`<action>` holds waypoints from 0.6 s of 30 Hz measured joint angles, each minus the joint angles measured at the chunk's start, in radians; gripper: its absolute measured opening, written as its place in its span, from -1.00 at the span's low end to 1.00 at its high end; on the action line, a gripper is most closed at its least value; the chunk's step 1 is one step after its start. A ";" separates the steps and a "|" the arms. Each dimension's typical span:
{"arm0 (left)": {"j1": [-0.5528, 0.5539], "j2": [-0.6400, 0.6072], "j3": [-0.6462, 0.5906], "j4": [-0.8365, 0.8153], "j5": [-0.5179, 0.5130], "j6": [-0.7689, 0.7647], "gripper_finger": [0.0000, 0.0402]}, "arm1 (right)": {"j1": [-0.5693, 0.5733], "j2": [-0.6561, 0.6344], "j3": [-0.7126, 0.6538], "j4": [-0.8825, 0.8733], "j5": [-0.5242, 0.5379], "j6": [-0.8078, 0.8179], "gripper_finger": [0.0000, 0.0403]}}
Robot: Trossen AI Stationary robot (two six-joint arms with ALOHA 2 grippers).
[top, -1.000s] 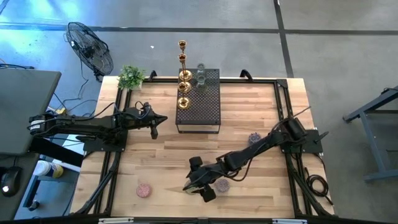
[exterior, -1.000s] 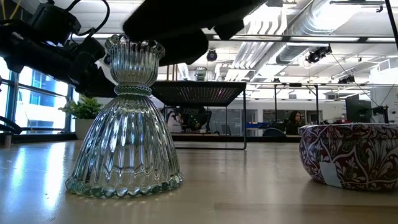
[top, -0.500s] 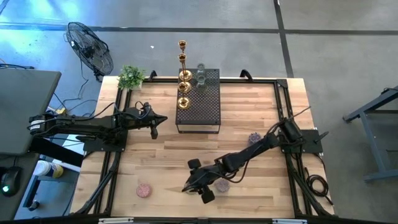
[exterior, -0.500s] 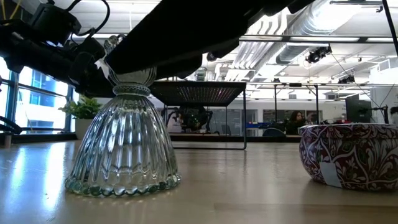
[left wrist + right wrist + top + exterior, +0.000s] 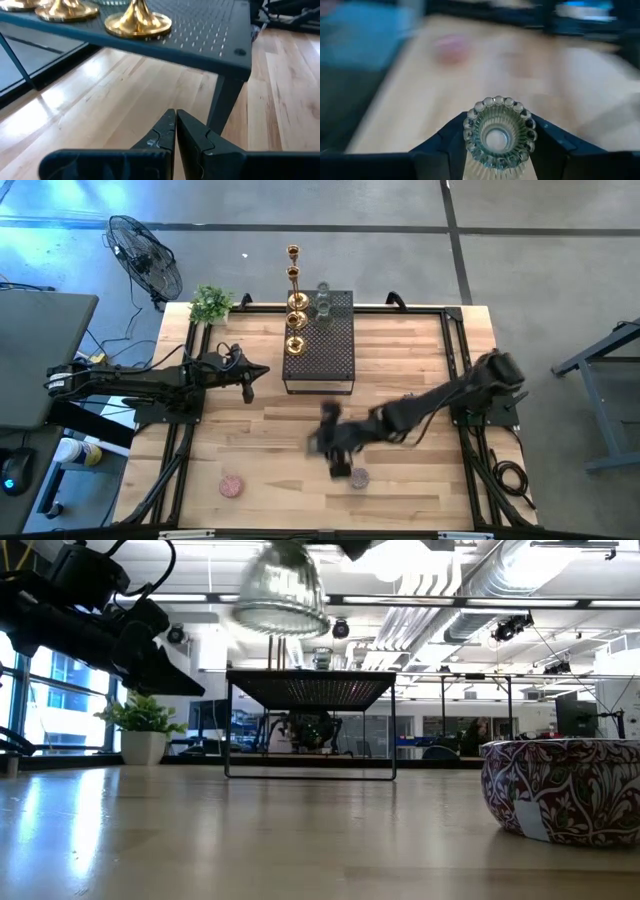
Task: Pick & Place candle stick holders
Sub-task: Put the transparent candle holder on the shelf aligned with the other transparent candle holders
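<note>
Right wrist view: glass holder (image 5: 499,134), seemingly unlabelled.

No readable text, labels, brands, numbers or signs in any view. I see nothing legible on my arms, the surface, or the room behind it. The patterned bowl (image 5: 565,790) in the low view carries only ornament plus a pale patch that could be a sticker, too small to read.
</note>
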 joint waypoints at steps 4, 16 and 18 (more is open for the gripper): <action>0.000 0.000 0.000 0.004 -0.005 0.004 -0.95 | -0.115 -0.104 0.001 -0.095 0.195 0.089 -0.22; 0.000 0.001 0.000 0.005 -0.006 -0.009 -0.95 | -0.520 -0.099 0.000 -0.099 -0.032 -0.011 -0.20; 0.000 0.001 0.000 0.002 -0.004 -0.009 -0.95 | -0.554 -0.098 0.000 -0.094 -0.067 -0.029 -0.22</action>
